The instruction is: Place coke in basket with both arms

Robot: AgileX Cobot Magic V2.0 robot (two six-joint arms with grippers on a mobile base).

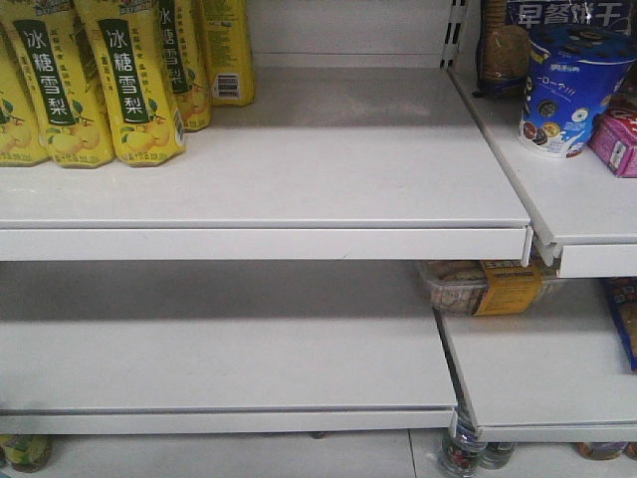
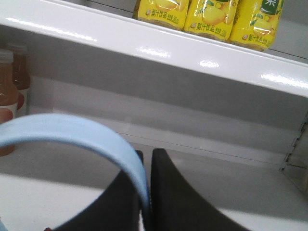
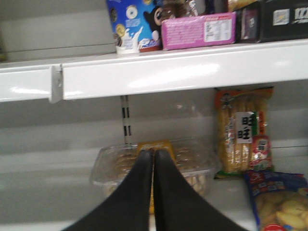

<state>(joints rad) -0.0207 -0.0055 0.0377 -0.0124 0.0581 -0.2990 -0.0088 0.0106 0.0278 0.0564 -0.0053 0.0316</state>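
Left claw [image 2: 147,192] on one basket handle [image 2: 72,139]

Front view faces the white shelves [image 1: 299,169] head-on; both wrist views look straight ahead along their fingers [image 3: 154,192] at them.

Yellow pear-drink bottles [image 1: 95,75] (upright) on white shelf [image 1: 299,189].

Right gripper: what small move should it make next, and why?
Probably it should back away from the shelf and turn to look for the coke, since no red bottle shows in any view. The right gripper is shut and empty, facing a clear snack tub, while the left gripper already pinches the basket handle.
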